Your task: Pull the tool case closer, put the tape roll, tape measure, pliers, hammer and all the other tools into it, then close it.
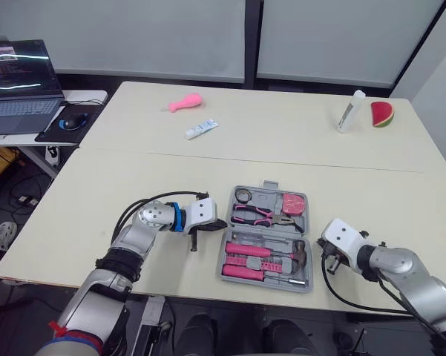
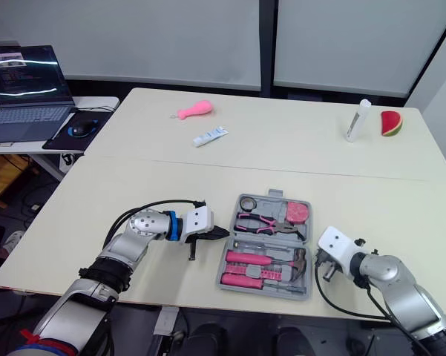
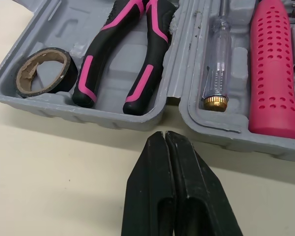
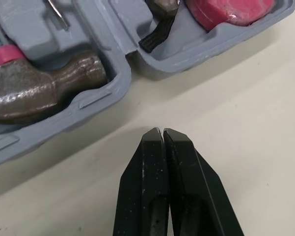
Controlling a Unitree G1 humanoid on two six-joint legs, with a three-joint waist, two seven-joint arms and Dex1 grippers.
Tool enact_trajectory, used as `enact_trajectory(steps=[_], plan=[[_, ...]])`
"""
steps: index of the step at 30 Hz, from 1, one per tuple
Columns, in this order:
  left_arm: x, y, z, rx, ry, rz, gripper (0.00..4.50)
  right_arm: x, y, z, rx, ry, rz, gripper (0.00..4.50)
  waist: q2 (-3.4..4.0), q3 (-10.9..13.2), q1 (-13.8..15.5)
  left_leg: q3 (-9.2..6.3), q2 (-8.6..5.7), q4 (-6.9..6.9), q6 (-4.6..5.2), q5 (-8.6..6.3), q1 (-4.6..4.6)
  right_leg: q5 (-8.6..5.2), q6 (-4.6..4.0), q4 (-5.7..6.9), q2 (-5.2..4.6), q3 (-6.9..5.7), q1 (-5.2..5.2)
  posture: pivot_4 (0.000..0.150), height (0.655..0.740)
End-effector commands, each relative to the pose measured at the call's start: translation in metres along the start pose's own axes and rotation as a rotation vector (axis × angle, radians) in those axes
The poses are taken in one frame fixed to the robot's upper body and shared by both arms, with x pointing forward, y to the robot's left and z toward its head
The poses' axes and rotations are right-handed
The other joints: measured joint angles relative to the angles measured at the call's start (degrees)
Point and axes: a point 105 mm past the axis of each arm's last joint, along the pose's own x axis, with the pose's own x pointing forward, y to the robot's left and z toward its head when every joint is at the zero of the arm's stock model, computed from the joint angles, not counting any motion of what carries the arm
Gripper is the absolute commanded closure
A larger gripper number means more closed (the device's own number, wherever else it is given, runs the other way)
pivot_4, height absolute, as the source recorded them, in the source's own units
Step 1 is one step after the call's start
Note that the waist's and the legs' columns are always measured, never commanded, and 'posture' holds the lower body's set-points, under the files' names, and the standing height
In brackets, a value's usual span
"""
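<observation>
The grey tool case (image 1: 224, 267) lies open near the table's front edge. Its far half holds the black tape roll (image 1: 244, 195), the pink-and-black pliers (image 1: 261, 215) and the pink tape measure (image 1: 294, 202). The near half carries the hammer (image 1: 271, 251) and pink-handled tools. My left gripper (image 1: 223, 222) is shut and empty, its tips just off the case's left wall by the hinge, close to the tape roll (image 3: 42, 71) and a clear screwdriver (image 3: 218, 64). At the case's right side my right gripper (image 1: 322, 248) is shut on nothing, a short gap from the wall beside the hammer head (image 4: 44, 91).
On the far table lie a pink toy (image 1: 185, 102), a small tube (image 1: 201, 129), a white bottle (image 1: 350, 111) and a watermelon slice (image 1: 383, 114). A laptop (image 1: 18, 81) and mouse (image 1: 74, 121) sit on a side desk at the left.
</observation>
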Motion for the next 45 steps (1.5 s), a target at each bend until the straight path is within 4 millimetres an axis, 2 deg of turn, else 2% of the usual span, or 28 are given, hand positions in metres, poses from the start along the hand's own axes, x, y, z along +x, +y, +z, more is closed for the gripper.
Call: enact_trajectory(steps=[1, 9, 14, 22, 36, 41, 45], plan=[[0.003, 0.002, 0.005, 0.031, -0.01, 0.011, 4.5, 0.003, 0.003, 0.009, -0.026, -0.032, 0.021, 4.47, 0.0, 0.0, 0.0, -0.01, 0.0, 0.01, 0.0, 0.0, 0.0, 0.0, 0.0, 0.01, 0.0, 0.0, 0.0, 0.15, 0.74], [0.013, -0.002, 0.006, 0.033, -0.026, 0.019, 4.5, 0.018, 0.01, 0.02, -0.042, -0.076, 0.07, 4.47, 0.01, 0.0, -0.1, 0.0, 0.02, 0.01, 0.0, 0.0, 0.02, 0.0, 0.0, 0.02, 0.0, 0.0, -0.01, 0.15, 0.74], [0.015, -0.004, 0.011, 0.044, -0.042, 0.01, 4.5, 0.02, 0.017, 0.029, -0.052, -0.104, 0.113, 4.47, 0.01, 0.0, -0.1, -0.01, 0.02, 0.01, 0.0, 0.0, 0.04, 0.0, 0.0, 0.05, 0.0, 0.0, -0.01, 0.15, 0.74], [0.012, -0.02, 0.017, 0.019, -0.072, -0.031, 4.5, 0.02, 0.025, 0.036, -0.062, -0.132, 0.143, 4.47, 0.03, 0.0, -0.2, -0.02, 0.05, 0.0, 0.0, 0.0, 0.05, 0.0, 0.0, 0.07, -0.01, 0.01, -0.02, 0.15, 0.74], [0.004, -0.042, 0.01, -0.014, -0.042, -0.057, 4.5, 0.009, 0.045, 0.035, -0.068, -0.114, 0.23, 4.47, 0.05, 0.0, -0.1, -0.04, 0.06, -0.01, 0.0, 0.0, 0.05, 0.0, 0.0, 0.06, -0.03, 0.02, -0.02, 0.15, 0.74], [0.004, -0.045, 0.011, -0.02, -0.039, -0.054, 4.5, 0.008, 0.046, 0.034, -0.064, -0.108, 0.228, 4.47, 0.05, 0.0, -0.1, -0.05, 0.05, -0.01, 0.0, 0.0, 0.05, 0.0, 0.0, 0.06, -0.03, 0.02, -0.01, 0.15, 0.74], [0.003, -0.039, 0.009, -0.017, -0.028, -0.022, 4.5, 0.011, 0.043, 0.037, -0.062, -0.113, 0.211, 4.47, 0.04, 0.0, -0.1, -0.04, 0.05, -0.01, 0.0, 0.0, 0.06, 0.0, 0.0, 0.06, -0.03, 0.02, -0.01, 0.15, 0.74]])
